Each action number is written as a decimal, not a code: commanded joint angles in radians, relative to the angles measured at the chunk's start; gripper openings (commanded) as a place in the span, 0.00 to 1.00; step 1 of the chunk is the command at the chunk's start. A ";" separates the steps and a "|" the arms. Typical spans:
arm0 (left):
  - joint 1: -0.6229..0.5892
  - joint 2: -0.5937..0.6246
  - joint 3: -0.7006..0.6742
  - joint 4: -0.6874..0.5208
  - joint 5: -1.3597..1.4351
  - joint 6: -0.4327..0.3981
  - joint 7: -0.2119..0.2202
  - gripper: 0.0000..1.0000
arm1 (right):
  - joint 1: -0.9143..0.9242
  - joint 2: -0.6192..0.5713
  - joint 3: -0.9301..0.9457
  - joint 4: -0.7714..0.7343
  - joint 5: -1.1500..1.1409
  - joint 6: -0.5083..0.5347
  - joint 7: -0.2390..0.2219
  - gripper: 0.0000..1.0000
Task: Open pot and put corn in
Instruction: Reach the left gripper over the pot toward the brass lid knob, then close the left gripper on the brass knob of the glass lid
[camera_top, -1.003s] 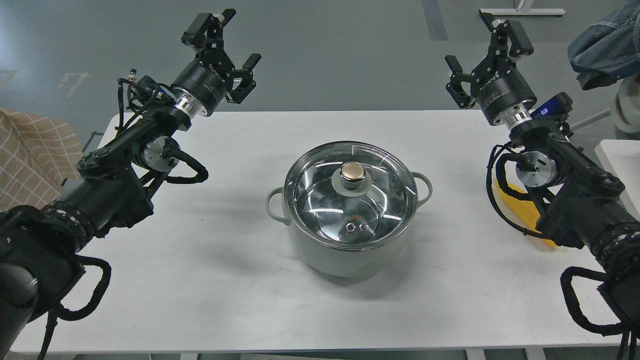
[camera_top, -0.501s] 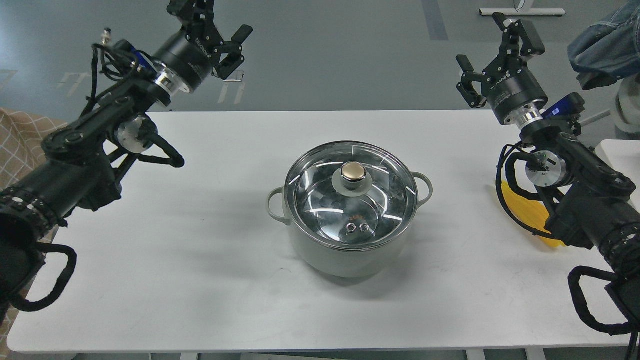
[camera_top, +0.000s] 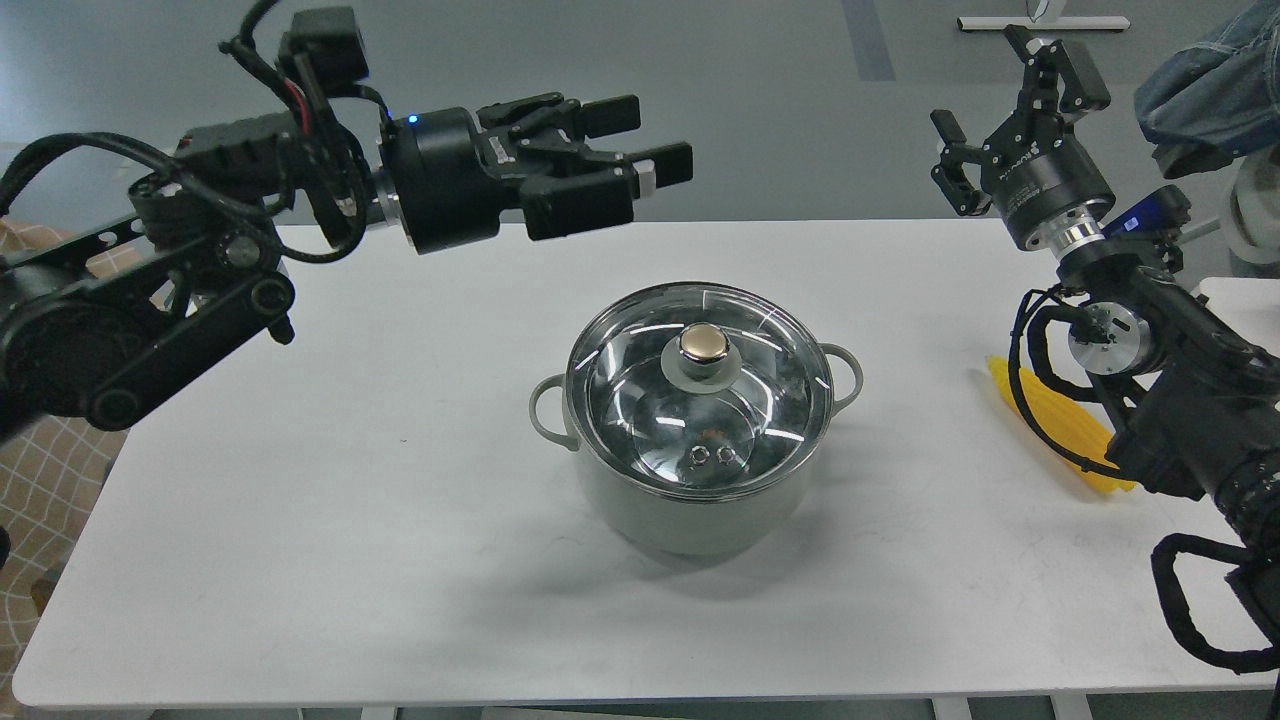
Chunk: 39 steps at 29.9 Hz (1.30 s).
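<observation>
The pale grey-green pot (camera_top: 690, 510) stands at the middle of the white table (camera_top: 400, 500). Its round glass lid (camera_top: 640, 400) with a gold knob (camera_top: 705, 344) sits on it. My left gripper (camera_top: 655, 140) is open and empty, held level above the table, up and left of the lid. The yellow corn (camera_top: 1070, 435) lies on the table at the right, partly hidden behind my right arm. My right gripper (camera_top: 1010, 90) is open and empty, raised beyond the table's far right edge.
A chequered cloth (camera_top: 50, 450) shows at the left edge, off the table. A denim cloth (camera_top: 1210, 90) hangs at the upper right. A second white surface (camera_top: 1235, 295) stands right of the table.
My left arm has swung right and turned over, bringing its gripper level and close to above the pot. My right gripper has moved a little right and back. The pot and lid have not moved.
</observation>
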 joint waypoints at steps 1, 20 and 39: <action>0.055 -0.014 0.018 0.000 0.233 0.029 -0.001 0.99 | 0.000 0.001 0.001 0.001 0.000 0.000 0.000 0.99; 0.061 -0.229 0.104 0.165 0.264 0.026 0.019 0.98 | -0.009 0.004 0.000 0.002 -0.002 0.000 0.000 0.99; 0.069 -0.252 0.129 0.185 0.264 0.028 0.021 0.68 | -0.009 0.001 -0.002 0.002 -0.002 0.000 0.000 0.99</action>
